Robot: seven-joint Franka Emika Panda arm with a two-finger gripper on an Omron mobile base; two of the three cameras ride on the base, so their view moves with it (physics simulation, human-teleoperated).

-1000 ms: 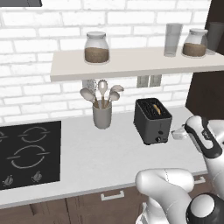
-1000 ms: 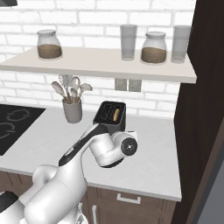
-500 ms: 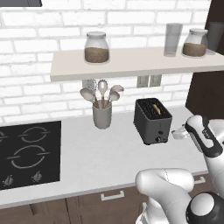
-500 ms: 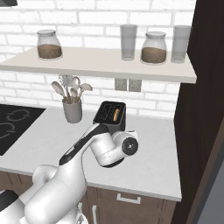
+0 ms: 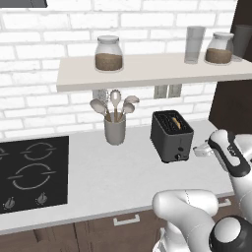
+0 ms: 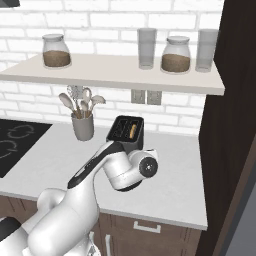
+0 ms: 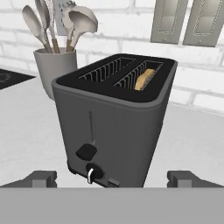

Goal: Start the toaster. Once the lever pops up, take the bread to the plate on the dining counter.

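The dark grey toaster (image 7: 114,127) stands upright on the worktop, its narrow end face toward my hand. On that face the lever (image 7: 86,152) sits low in its slot, above a small round knob (image 7: 92,171). The bread (image 7: 144,78) is sunk in the right slot with just its tan top edge showing. My gripper (image 7: 113,180) is open, its two fingertips (image 7: 41,178) spread wide on either side of the toaster's base and holding nothing. From the base cameras, the toaster (image 5: 171,135) has my gripper (image 5: 202,150) just to its right. The plate and the dining counter are out of view.
A grey utensil holder (image 5: 114,129) with spoons stands left of the toaster, and a black hob (image 5: 30,170) lies further left. A shelf (image 5: 147,69) with jars and glasses hangs above. A tall dark cabinet (image 6: 235,130) bounds the counter on the right.
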